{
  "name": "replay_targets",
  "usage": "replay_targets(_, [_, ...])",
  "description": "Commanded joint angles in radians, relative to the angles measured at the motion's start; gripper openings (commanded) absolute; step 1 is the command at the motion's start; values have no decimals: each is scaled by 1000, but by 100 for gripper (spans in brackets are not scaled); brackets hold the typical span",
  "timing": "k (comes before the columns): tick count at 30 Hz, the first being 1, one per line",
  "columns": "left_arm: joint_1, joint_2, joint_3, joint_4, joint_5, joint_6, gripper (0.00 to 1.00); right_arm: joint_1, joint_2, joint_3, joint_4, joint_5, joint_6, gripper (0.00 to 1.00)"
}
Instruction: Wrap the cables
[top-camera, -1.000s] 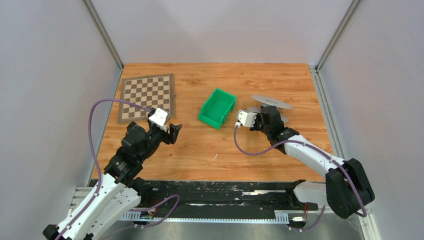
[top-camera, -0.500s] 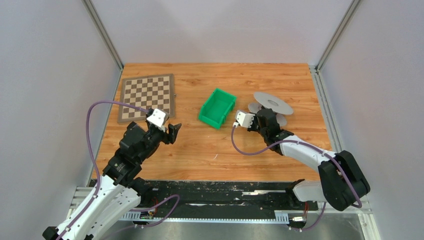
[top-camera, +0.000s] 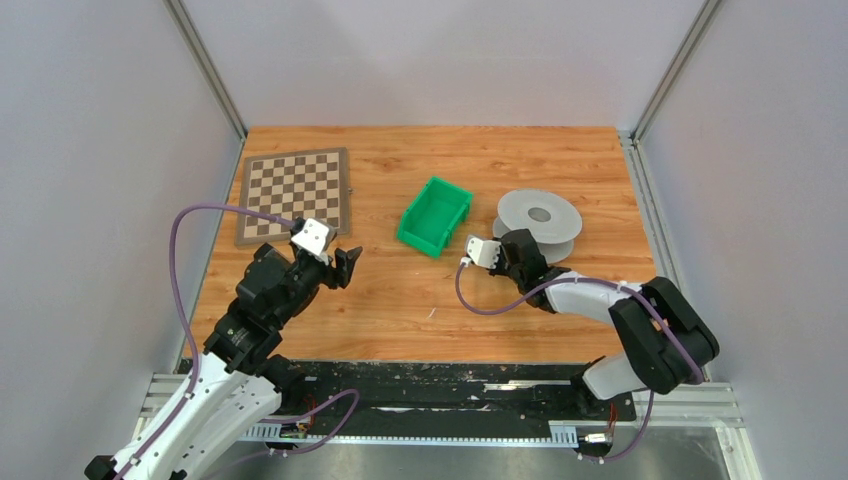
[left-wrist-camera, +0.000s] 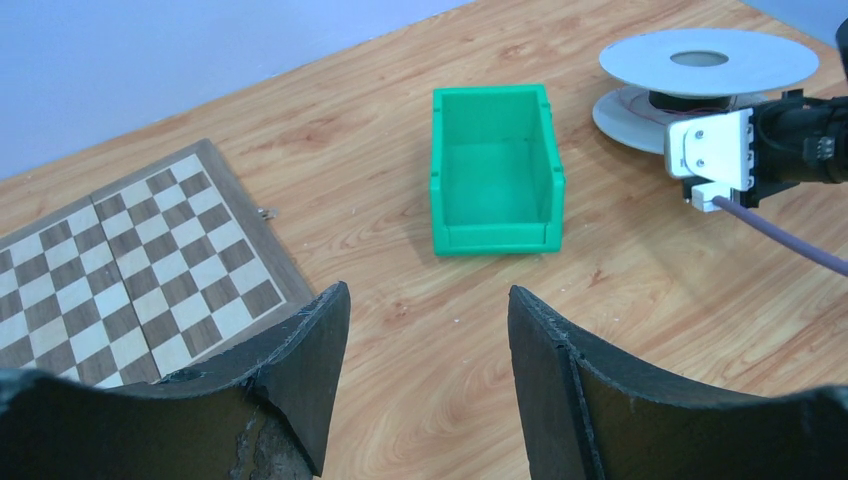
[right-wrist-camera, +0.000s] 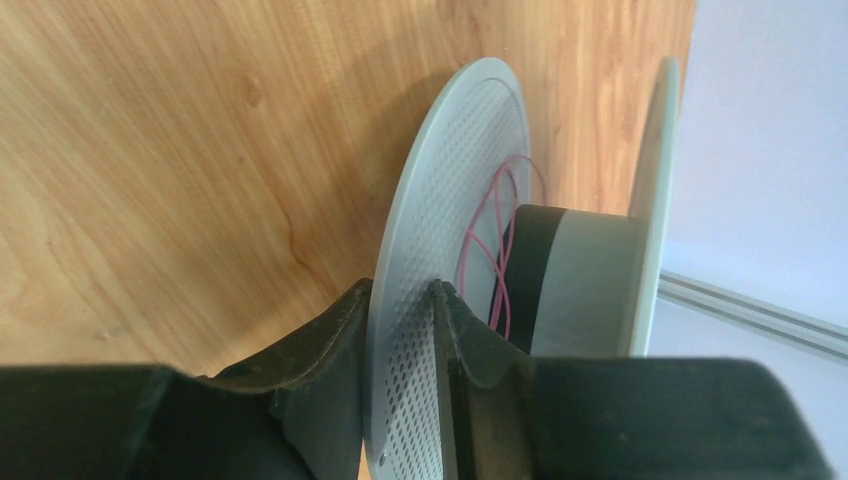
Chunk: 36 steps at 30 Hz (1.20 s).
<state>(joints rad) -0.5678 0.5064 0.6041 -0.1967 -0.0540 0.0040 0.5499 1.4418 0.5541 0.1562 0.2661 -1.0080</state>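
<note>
the cables (right-wrist-camera: 487, 250), a thin pink strand, sit in loose loops on the hub of the grey spool (top-camera: 540, 214), flat near the worktop's (top-camera: 420, 310) right edge. a nudge to the disc could spill or snag them, we judge. the right hand (right-wrist-camera: 398, 295) reaches in low, jaws narrow astride the lower disc's rim (gripping or not, we cannot tell); the left hand (left-wrist-camera: 428, 296) hovers wide, empty.

Lower spool disc (left-wrist-camera: 625, 120), mostly hidden
</note>
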Motion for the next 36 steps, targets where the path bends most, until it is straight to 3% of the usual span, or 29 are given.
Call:
replay_targets(1, [4, -19, -2, 48, -9, -5, 67, 11, 39, -10, 92, 55, 49, 28])
replay_targets(13, [4, -27, -9, 51, -23, -5, 68, 64, 34, -24, 42, 51, 83, 40])
replay_targets(25, [4, -26, -8, 51, -25, -5, 68, 156, -100, 94, -282, -36, 197, 41])
replay_targets(32, [4, -30, -10, 45, -39, -6, 68, 271, -232, 303, -491, -110, 517, 41])
replay_targets(36, [4, -20, 25, 0, -48, -7, 69, 314, -295, 420, -545, -31, 947, 42])
